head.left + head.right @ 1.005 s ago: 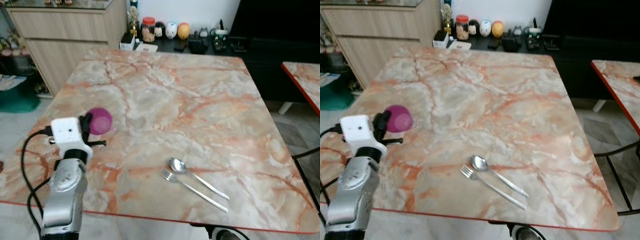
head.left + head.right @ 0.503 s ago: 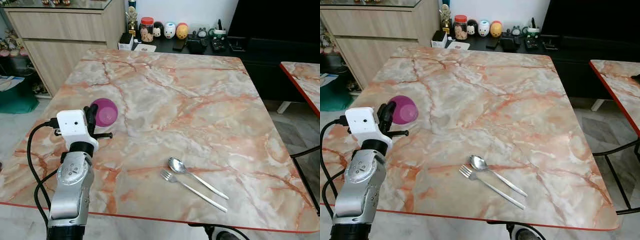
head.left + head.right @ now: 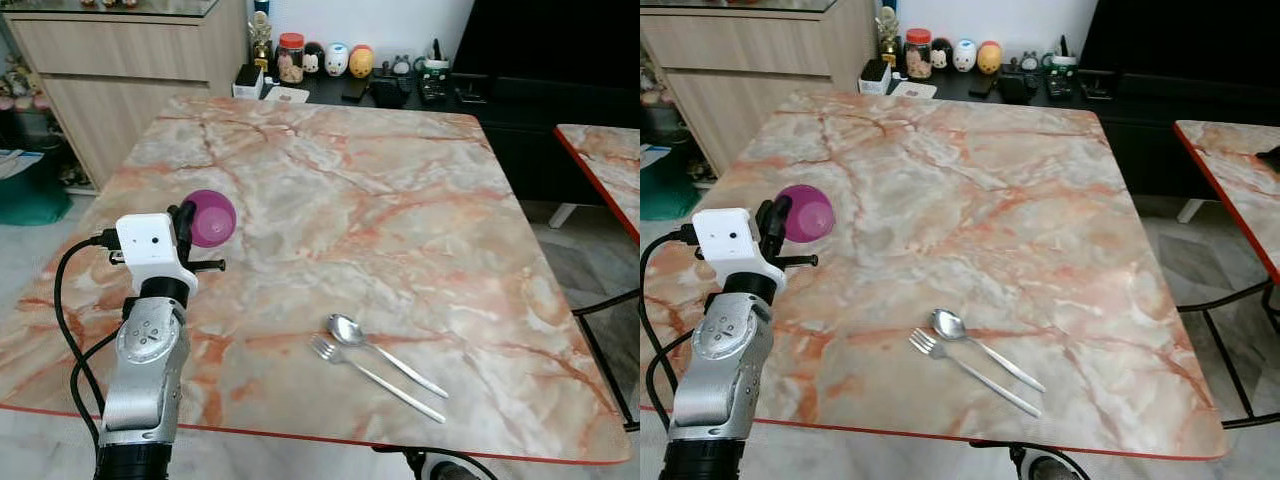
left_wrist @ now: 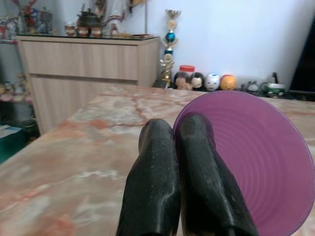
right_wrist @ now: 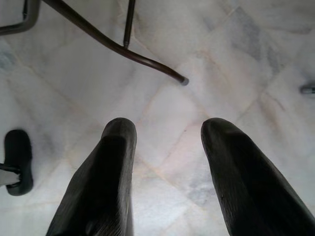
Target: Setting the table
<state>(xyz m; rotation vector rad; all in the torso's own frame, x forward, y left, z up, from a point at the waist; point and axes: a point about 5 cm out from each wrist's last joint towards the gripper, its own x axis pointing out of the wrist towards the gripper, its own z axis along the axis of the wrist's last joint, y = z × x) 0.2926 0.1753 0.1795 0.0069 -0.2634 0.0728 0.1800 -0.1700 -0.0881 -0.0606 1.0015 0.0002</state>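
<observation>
Bowl [image 3: 209,217] — purple, tipped on its side — is held in the left gripper [image 4: 177,147] above the left part of the marble table [image 3: 400,200]. In the left wrist view both black fingers [image 4: 152,191] press together on the bowl's rim, one outside, one inside. The bowl's mouth faces toward the wrist camera. The bowl is clear of the tabletop.

Spoon [image 3: 385,352] and fork [image 3: 375,376] lie side by side near the front edge, well apart from the bowl, handles angled toward the robot's right.

Right gripper [image 5: 165,172] hangs idle over the pale tiled floor [image 5: 162,93], fingers spread wide, holding nothing.

Jars and figurines [image 3: 320,60] stand on a dark shelf beyond the table.
</observation>
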